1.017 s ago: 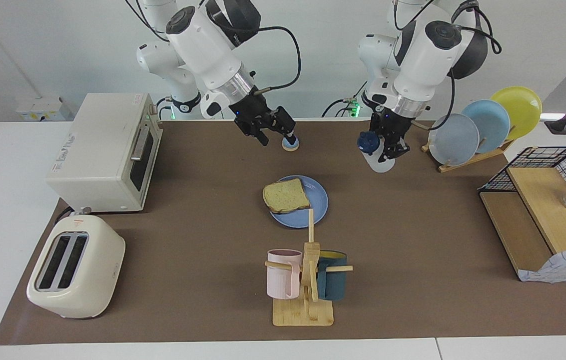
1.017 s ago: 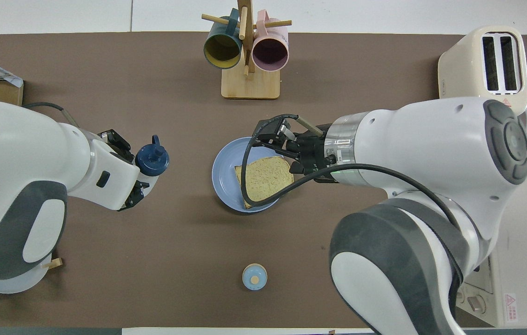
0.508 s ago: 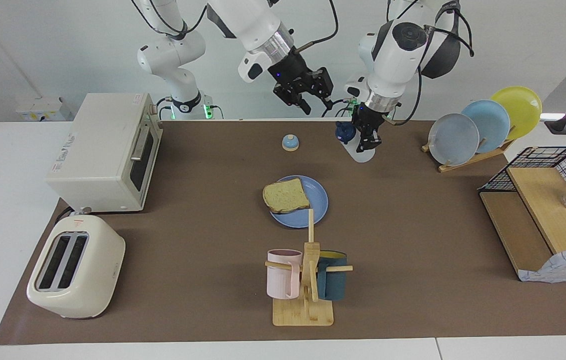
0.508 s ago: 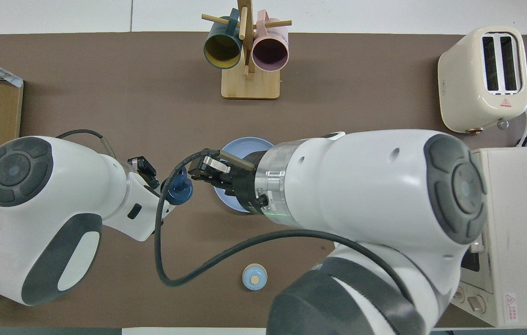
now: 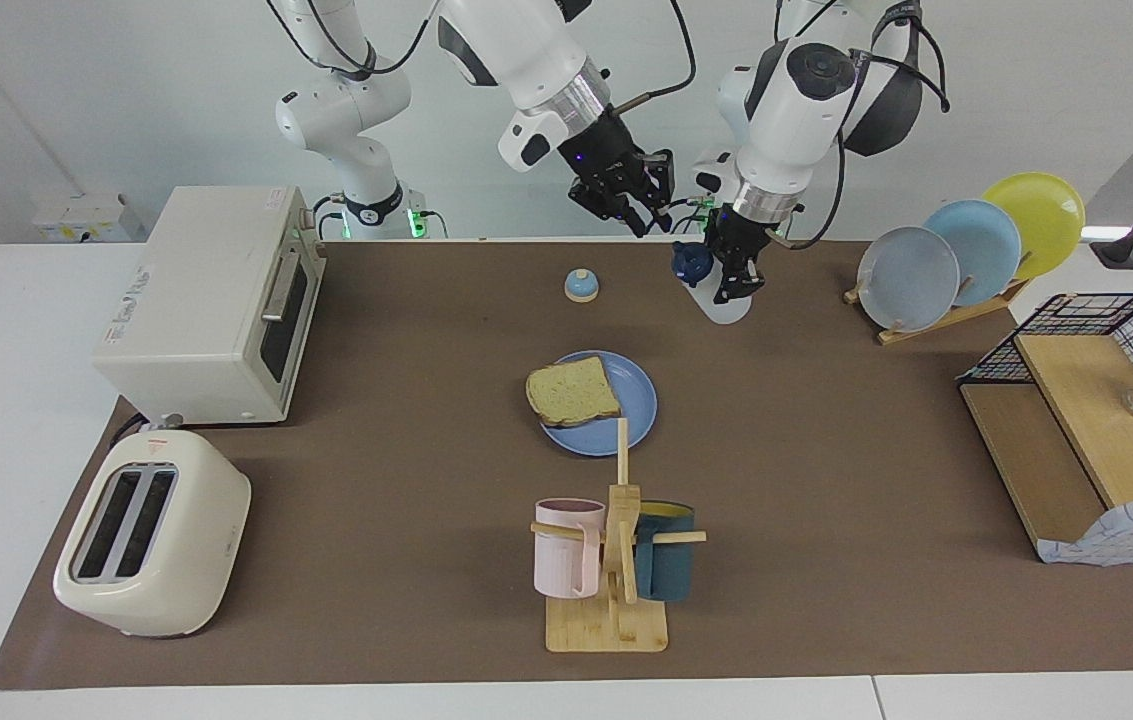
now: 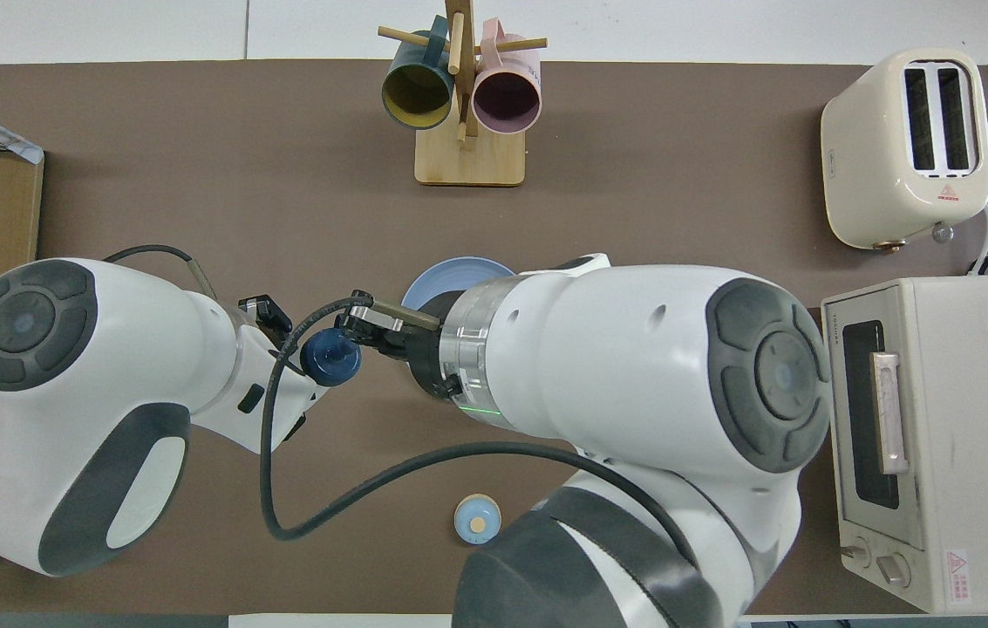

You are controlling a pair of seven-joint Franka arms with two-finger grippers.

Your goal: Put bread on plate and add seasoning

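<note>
1. Two arms are raised over the robots' end of the table (image 5: 826,500), their grippers close together.
2. The left gripper (image 5: 741,287) is pinched tight on the seasoning (image 5: 691,264), holding the bottle in the air, tilted, with its dark blue cap pointing toward the right arm's end of the table.
3. In the facing view, the bottle hangs at about 1 o'clock from the plate (image 5: 638,402), between the bell (image 5: 581,286) and the rack of plates (image 5: 966,250).
4. The right gripper (image 5: 654,207) is also in the air, just beside the cap, at about 10 o'clock from it in the facing view. Its jaws are part open; I cannot tell whether it touches the cap.
5. The bread (image 5: 574,391) lies flat on the blue plate at mid-table, covering its 9 o'clock half in the facing view, with one edge slightly overhanging the rim.
6. From the plate in the facing view, the bell stands at 12 o'clock, the mug rack (image 5: 616,610) at 6 o'clock, the oven (image 5: 201,305) at 9 o'clock and the toaster (image 5: 154,550) at 8 o'clock.
</note>
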